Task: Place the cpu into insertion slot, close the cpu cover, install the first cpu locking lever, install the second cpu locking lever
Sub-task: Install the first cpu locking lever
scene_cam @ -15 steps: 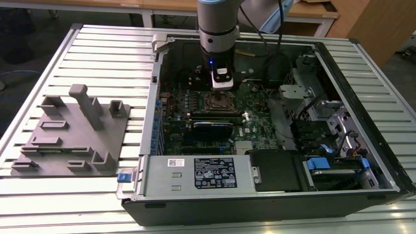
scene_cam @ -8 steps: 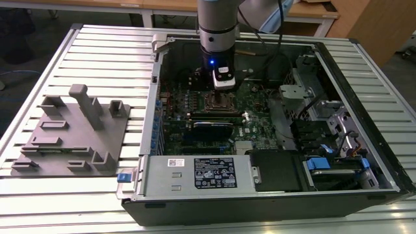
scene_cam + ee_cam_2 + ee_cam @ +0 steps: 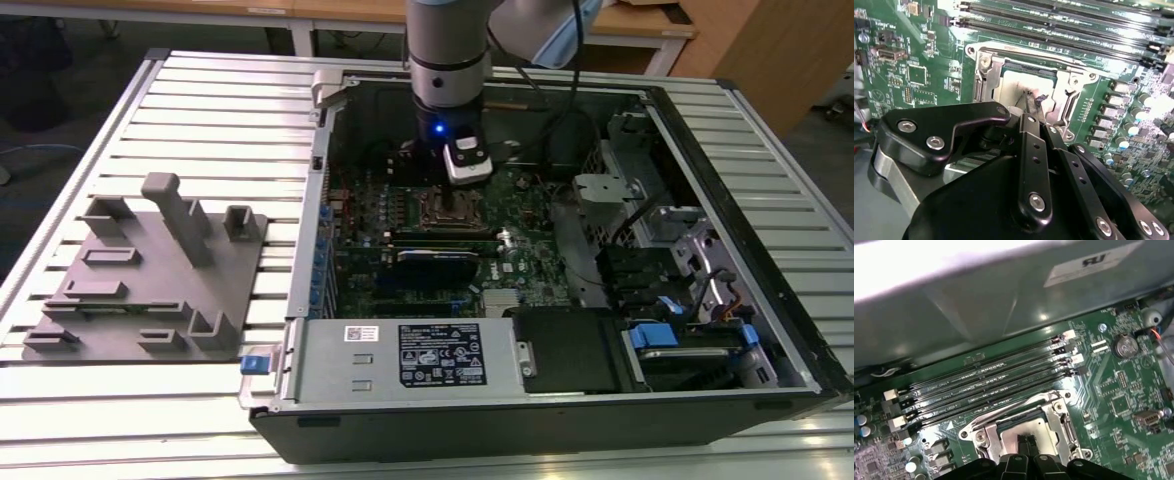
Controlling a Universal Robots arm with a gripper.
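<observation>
Gripper: we see the gripper (image 3: 1035,102) low over the insertion slot (image 3: 1026,87), fingertips together, holding nothing.
Cpu: we find the cpu (image 3: 1016,85) seated flat in the slot.
Cover: we see the cpu cover (image 3: 1021,421) framing the socket, beside the memory slots (image 3: 989,385).
Setting: open computer case (image 3: 534,250) on a slatted table (image 3: 200,100).

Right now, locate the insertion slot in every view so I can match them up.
Exterior view: insertion slot mid-motherboard, directly under the gripper.
Second wrist view: insertion slot beyond the gripper.
First wrist view: insertion slot just past the gripper.
Shared landmark: memory slots beside it in both wrist views.
</observation>
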